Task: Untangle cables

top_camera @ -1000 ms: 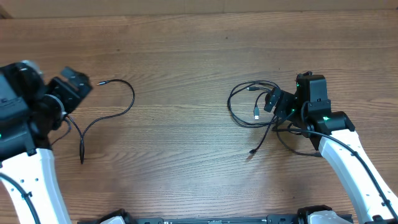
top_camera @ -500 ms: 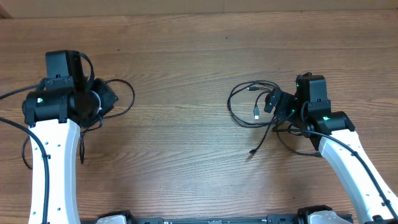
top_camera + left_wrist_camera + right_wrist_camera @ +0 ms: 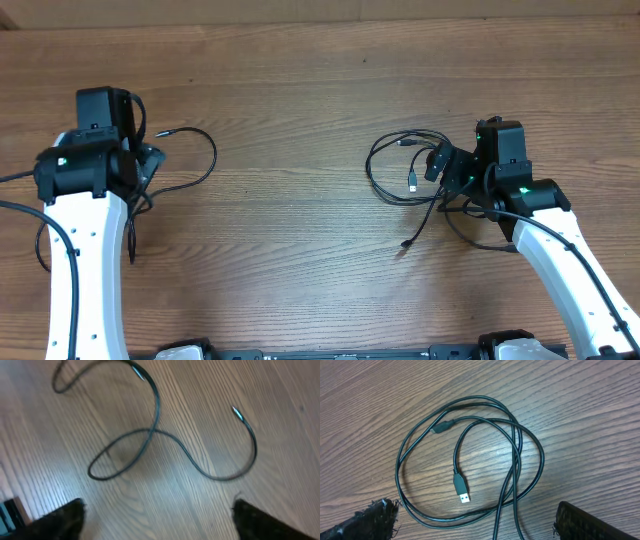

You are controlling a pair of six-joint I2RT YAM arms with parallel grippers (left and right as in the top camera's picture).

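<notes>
Table: wood-grain top, seen from overhead with 2 arms entering from the 6 o'clock edge.
Single cable: 1 thin black cord lies at the table's 9 o'clock side, apart from the rest. It runs in a loose S from a plug tip near the left arm, out toward 3 o'clock, then back and down toward 6 o'clock.
Single cable, left wrist view: the frame is blurred, but the cord lies flat on the wood and crosses over itself once. A pale tip sits at its 2 o'clock end.
Left gripper: its fingers stand wide apart above the wood, with nothing between them, and the cord lies clear of both tips toward 12 o'clock.
Cable bundle: overlapping black loops sit at the table's 3 o'clock side. 1 loose end trails toward 7 o'clock.
Cable bundle, right wrist view: the loops cross each other at several places. How many cords make them up cannot be told.
USB plug: a silver-tipped plug rests inside the loops, pointing to 5 o'clock.
Right gripper: its fingers are spread wide over the bundle's 6 o'clock edge, gripping nothing.
</notes>
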